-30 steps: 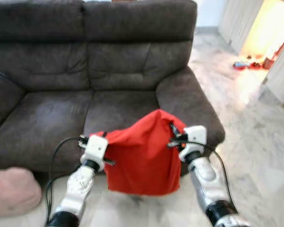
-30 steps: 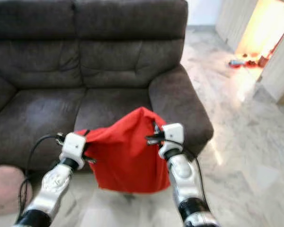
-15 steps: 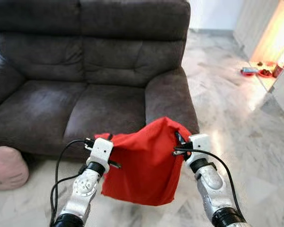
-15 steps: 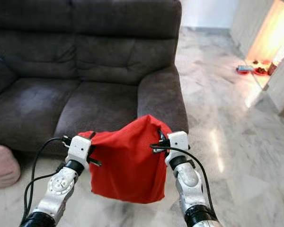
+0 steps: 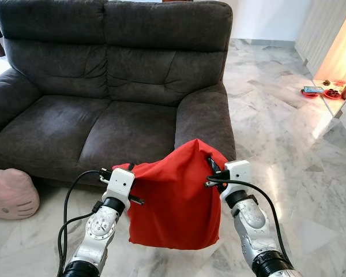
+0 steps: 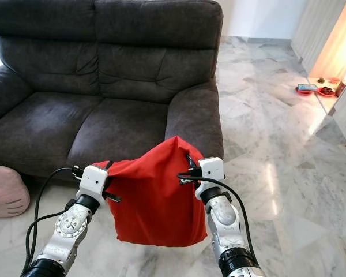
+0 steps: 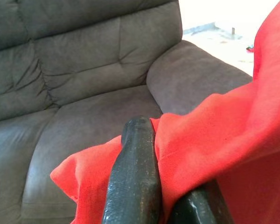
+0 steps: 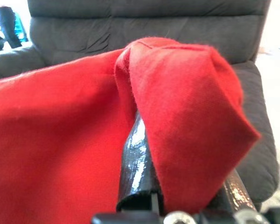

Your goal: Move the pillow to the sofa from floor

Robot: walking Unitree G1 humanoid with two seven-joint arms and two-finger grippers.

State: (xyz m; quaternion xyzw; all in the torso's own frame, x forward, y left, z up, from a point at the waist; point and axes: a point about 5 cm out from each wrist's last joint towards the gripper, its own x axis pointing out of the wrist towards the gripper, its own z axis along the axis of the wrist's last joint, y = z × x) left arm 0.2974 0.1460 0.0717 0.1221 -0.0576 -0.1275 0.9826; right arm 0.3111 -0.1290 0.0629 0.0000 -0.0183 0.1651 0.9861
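Left eye view: red pillow [image 5: 176,199] hangs slack between both arms, clear of the marble floor [image 5: 311,173], in front of the dark grey sofa [image 5: 112,75]. It sits at about 6 o'clock from the sofa's right armrest [image 5: 205,118], just short of the seat's front edge.

Left gripper [image 5: 131,168] holds the pillow's upper corner at 9 o'clock of the cloth. Left wrist view: black fingers [image 7: 133,182] pressed together with red fabric pinched between them.

Right gripper [image 5: 212,172] holds the opposite upper corner at 3 o'clock, slightly higher, so the top edge peaks on that side. Right wrist view: fabric folded over the fingers [image 8: 136,163] and clamped between them.

Pink plush cushion [image 5: 10,193] lies on the floor at 9 o'clock of the frame, against the sofa's base. Small red items [image 5: 323,92] lie on the floor at 2 o'clock, well apart.
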